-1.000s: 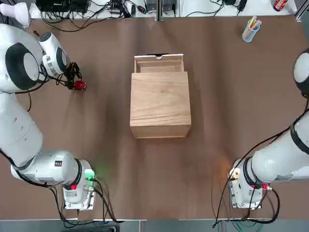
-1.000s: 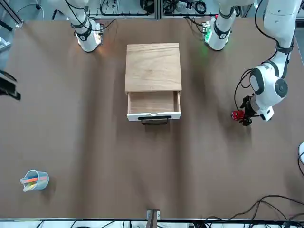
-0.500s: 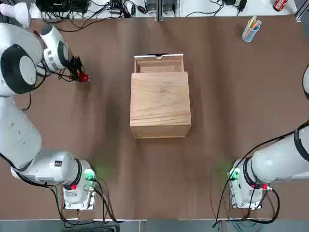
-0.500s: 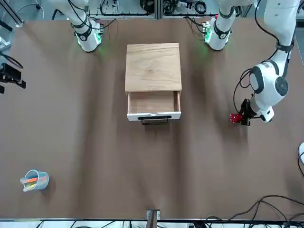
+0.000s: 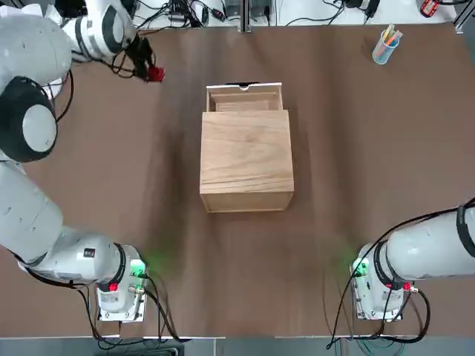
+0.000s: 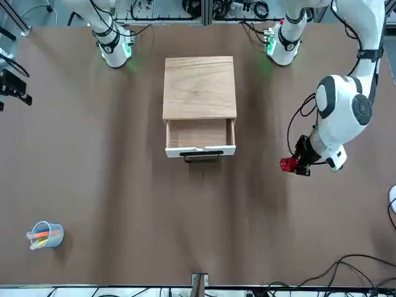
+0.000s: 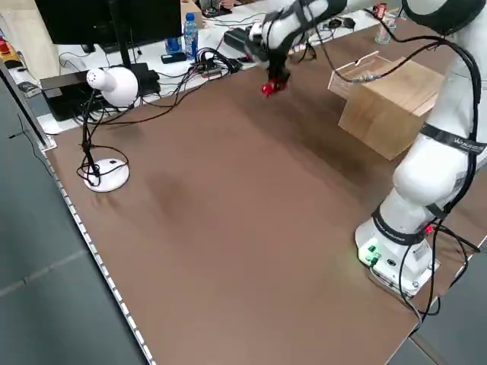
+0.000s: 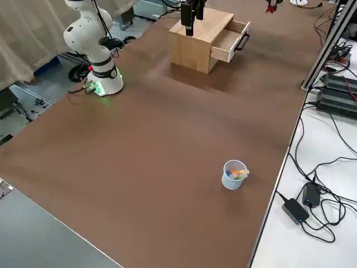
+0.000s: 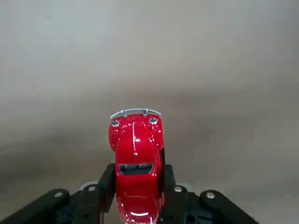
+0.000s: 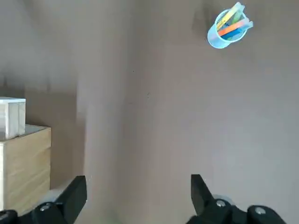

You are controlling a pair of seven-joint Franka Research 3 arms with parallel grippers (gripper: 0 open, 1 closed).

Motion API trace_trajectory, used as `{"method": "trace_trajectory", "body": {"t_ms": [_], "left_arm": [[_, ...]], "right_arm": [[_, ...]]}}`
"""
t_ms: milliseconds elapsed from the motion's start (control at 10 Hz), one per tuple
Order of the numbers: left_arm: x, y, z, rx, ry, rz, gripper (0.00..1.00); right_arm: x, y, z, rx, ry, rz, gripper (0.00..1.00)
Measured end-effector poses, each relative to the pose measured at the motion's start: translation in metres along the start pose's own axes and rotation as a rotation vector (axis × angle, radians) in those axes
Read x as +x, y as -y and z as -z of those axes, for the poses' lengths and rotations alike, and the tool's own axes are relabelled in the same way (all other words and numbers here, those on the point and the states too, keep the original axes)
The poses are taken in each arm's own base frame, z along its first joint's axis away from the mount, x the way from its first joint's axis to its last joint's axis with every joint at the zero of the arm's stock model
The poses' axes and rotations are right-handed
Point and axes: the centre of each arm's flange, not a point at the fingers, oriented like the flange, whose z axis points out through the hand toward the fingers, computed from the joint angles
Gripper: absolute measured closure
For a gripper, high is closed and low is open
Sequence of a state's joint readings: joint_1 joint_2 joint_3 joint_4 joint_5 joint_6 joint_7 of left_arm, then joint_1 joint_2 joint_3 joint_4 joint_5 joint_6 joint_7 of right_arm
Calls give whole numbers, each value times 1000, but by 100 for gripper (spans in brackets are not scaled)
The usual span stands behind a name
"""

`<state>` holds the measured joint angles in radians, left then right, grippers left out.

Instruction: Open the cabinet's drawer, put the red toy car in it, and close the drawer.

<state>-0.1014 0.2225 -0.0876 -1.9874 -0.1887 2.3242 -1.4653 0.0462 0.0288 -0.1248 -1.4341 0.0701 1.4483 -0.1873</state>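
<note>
The red toy car (image 9: 135, 156) sits nose-out between the fingers of my left gripper (image 9: 136, 193), which is shut on it. The car (image 5: 156, 73) hangs above the table to the far left of the cabinet (image 5: 246, 159), roughly level with the open drawer (image 5: 245, 98). From the front, the car (image 6: 288, 164) is held well to the right of the drawer's front panel (image 6: 200, 150) and dark handle (image 6: 202, 159). The drawer's tray shows bare wood inside. My right gripper (image 10: 138, 189) is open and holds nothing, high over the table's right side.
A blue cup (image 5: 386, 44) of coloured pens stands at the far right corner. A white desk lamp (image 7: 114, 82) stands on the table near its far left corner, and cables lie beyond the far edge. Both arm bases (image 5: 119, 285) stand at the near edge.
My left gripper closed on the car, lifted it off the table and carried it towards the far side and the cabinet. The drawer stayed open and still.
</note>
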Motion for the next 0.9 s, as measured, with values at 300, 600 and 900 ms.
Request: {"method": "trace_trajectory", "body": {"t_ms": [300,600,900], "left_arm": [[-121,-5,11,9,-26,-11,56],[-235,3,23,52,6,-22,56],[-304,14,18,102,17,-33,56]], "right_arm": [[2,14,-10,0,21,-5,2],[-1,-3,-9,0,24,-36,2],[-2,0,-10,0,29,-37,1]]}}
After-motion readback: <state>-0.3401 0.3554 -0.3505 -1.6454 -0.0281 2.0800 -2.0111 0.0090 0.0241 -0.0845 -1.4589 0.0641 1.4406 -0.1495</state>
